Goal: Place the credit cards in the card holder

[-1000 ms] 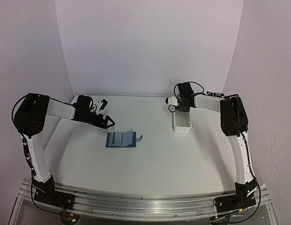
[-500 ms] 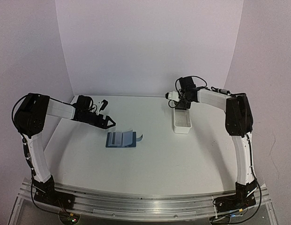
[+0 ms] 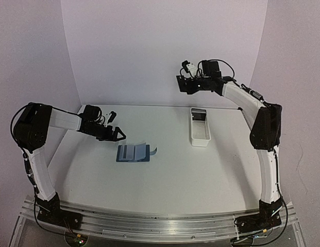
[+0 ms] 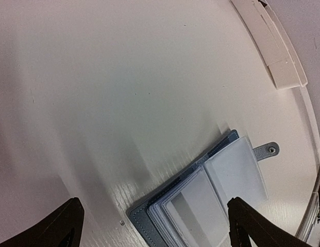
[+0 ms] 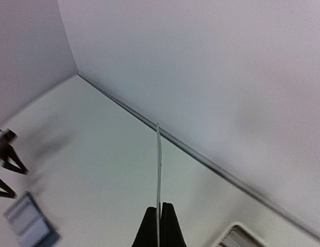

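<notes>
Right claw (image 5: 158,207) pinches credit card (image 5: 158,164) edge-on, raised; card holder (image 3: 133,153) lies well left, beside wide-open, empty left claw (image 3: 120,135).

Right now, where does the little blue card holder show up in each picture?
Top external: card holder lies open, left of centre.
Left wrist: card holder lower right, open, snap tab at its right.
Right wrist: card holder in bottom-left corner, blurred.
Shared landmark: the white tray shows in all three.
</notes>
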